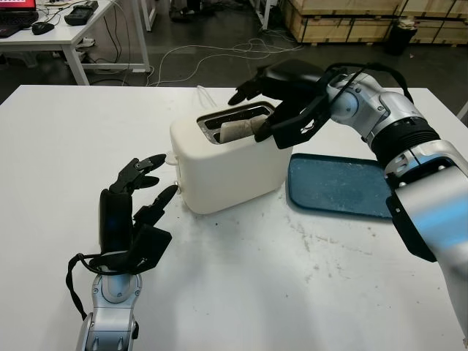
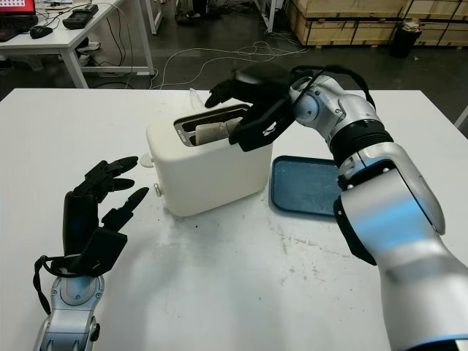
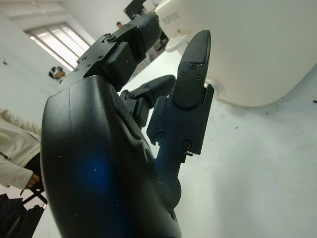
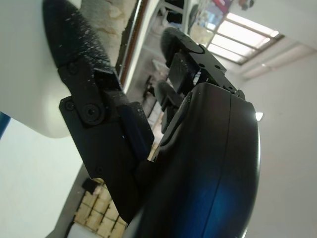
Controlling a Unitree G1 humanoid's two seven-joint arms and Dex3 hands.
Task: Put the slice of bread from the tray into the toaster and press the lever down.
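Bread (image 1: 235, 131) sits in the toaster (image 1: 227, 164) slot; my right hand (image 1: 281, 102) above holds nothing. Next I press the lever (image 1: 170, 156) with my open left hand (image 1: 135, 212).

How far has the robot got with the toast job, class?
Done: the bread slice sits in the toaster slot, and the blue tray is bare. In hand: the right hand hovers over the slot, open. Left: pressing the lever; the left hand waits open beside the toaster.
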